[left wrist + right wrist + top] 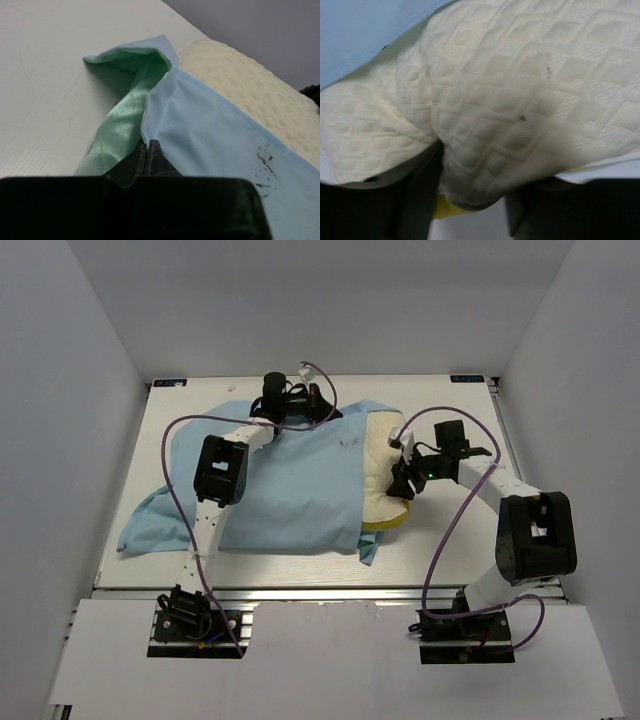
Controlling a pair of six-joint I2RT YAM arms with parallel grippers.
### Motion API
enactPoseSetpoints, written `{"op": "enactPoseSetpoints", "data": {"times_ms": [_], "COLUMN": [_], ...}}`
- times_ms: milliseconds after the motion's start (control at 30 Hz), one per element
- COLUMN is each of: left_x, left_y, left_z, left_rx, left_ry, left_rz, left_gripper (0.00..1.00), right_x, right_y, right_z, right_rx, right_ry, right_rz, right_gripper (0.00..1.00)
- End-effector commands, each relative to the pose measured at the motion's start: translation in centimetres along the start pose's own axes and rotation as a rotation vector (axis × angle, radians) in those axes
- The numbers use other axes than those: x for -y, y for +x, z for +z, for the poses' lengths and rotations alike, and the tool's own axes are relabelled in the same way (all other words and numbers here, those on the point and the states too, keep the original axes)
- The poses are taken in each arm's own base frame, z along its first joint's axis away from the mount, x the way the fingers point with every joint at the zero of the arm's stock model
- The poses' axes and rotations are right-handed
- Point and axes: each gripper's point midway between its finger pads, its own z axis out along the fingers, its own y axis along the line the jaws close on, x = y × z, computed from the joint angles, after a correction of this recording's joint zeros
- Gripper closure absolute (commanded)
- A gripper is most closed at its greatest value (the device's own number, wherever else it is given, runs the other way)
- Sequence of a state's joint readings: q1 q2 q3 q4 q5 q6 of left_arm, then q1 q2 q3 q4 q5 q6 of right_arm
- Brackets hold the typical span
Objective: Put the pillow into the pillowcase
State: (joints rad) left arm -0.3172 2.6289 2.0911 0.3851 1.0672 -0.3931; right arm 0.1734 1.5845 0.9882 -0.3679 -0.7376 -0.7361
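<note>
Blue fabric covers most of the bench (450,550): the pillowcase (285,480) lies spread flat, and the pillow (385,465) sits inside it with only its right end poking out of the opening. Left tool (148,150) is at the far edge, clamped tight on the pillowcase hem, green lining showing just beside it. Right tool (472,202) is opening against the pillow's exposed end.
</note>
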Motion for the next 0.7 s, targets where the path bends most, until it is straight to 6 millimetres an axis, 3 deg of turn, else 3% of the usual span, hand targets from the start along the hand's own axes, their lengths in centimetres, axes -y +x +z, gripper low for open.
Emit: {"op": "enactPoseSetpoints", "data": {"times_ms": [0, 33, 167, 267, 300, 400, 467, 500, 567, 600, 667], "left_x": [4.9, 5.9, 9.1, 12.6, 13.3, 16.7, 18.5, 20.4, 21.9, 23.6, 24.9], "left_y": [-6.9, -8.4, -12.2, -15.1, -15.3, -16.9, -17.8, -18.9, -19.1, -19.8, -20.0], "left_z": [-1.0, -1.4, -2.3, -3.3, -3.5, -4.5, -5.0, -5.6, -6.0, -6.3, -6.7], "left_rx": [0.077, 0.094, 0.131, 0.171, 0.178, 0.186, 0.192, 0.205, 0.205, 0.213, 0.215], "left_ry": [0.050, 0.053, 0.068, 0.099, 0.110, 0.142, 0.155, 0.165, 0.176, 0.184, 0.192], "left_rz": [0.119, 0.141, 0.209, 0.265, 0.278, 0.306, 0.333, 0.367, 0.377, 0.395, 0.403], "left_gripper": [1.00, 1.00, 1.00, 1.00, 1.00, 1.00, 1.00, 1.00, 1.00, 1.00, 1.00], "right_x": [0.4, 0.7, 2.6, 3.8, 4.0, 4.1, 4.5, 4.1, 3.7, 3.1, 3.1], "right_y": [-1.7, -1.6, -2.5, -4.8, -5.8, -7.8, -9.0, -9.6, -11.2, -12.0, -13.8], "right_z": [-1.4, -2.0, -5.5, -8.8, -9.7, -10.7, -11.1, -11.0, -11.3, -11.4, -11.9], "right_rx": [0.025, 0.028, 0.088, 0.192, 0.220, 0.310, 0.374, 0.390, 0.425, 0.447, 0.489], "right_ry": [0.070, 0.093, 0.210, 0.264, 0.285, 0.328, 0.353, 0.316, 0.271, 0.228, 0.252], "right_rz": [-0.051, -0.038, 0.089, 0.190, 0.194, 0.264, 0.398, 0.420, 0.493, 0.491, 0.464], "right_gripper": [0.40, 0.11, 0.11, 0.11, 0.11, 0.11, 0.11, 0.11, 0.11, 0.11, 0.11]}}
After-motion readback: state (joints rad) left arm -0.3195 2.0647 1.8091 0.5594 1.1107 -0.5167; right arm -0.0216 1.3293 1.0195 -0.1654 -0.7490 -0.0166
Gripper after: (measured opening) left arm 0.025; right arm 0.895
